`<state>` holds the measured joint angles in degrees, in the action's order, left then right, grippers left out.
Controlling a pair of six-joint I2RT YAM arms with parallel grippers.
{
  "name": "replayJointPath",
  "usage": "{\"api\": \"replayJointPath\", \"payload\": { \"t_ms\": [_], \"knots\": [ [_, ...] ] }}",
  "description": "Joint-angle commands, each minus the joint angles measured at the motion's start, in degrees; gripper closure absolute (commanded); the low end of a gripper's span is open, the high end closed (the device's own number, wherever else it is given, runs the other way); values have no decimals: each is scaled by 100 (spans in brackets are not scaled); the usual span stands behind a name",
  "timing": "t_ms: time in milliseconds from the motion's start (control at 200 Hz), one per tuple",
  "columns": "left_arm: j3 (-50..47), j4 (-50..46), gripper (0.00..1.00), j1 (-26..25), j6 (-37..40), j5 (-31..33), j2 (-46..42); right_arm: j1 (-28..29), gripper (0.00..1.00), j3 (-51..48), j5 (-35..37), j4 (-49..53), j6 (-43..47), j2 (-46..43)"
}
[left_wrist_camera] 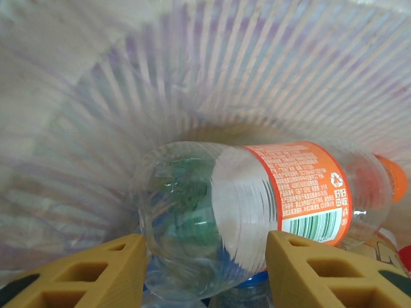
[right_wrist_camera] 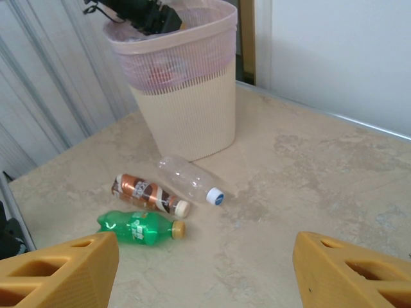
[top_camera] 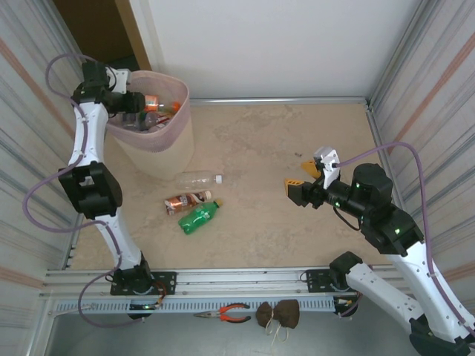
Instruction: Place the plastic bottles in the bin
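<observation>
Beige bin [top_camera: 167,152], lined with a pink bag [top_camera: 177,119], stands far left on the worktop [top_camera: 297,133] in the top view. The left tool [top_camera: 136,104] hangs over the bin's mouth. Just in front of the bin lie a clear bottle [top_camera: 199,178], a brown bottle [top_camera: 185,202] and a green bottle [top_camera: 199,218]. The right tool [top_camera: 299,176] is well right of the bin, jaws wide and empty.

In the left wrist view, inside the bin, an orange-label bottle [left_wrist_camera: 257,205] lies beyond the fingertips [left_wrist_camera: 70,273]. They do not clamp it.

In the right wrist view, the three loose bottles lie near the bin's foot.

Three bottles [top_camera: 185,202] flat beside seemingly part-full bin [top_camera: 178,141]
</observation>
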<state>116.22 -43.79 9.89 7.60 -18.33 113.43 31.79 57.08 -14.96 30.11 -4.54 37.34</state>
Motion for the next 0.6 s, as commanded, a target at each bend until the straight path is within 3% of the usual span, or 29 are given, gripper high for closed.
{"api": "replayJointPath", "payload": {
  "t_ms": [0,436,596],
  "knots": [
    [-351,-380,50,-84,-180,-168,27,-24,29,-54,14,71,-136,-74],
    [281,-504,44,-76,-302,-494,-1025,-24,30,156,10,87,-175,-16],
    [54,-564,44,-106,-329,-755,-1569,-24,30,195,42,125,-166,-23]
  ]
}}
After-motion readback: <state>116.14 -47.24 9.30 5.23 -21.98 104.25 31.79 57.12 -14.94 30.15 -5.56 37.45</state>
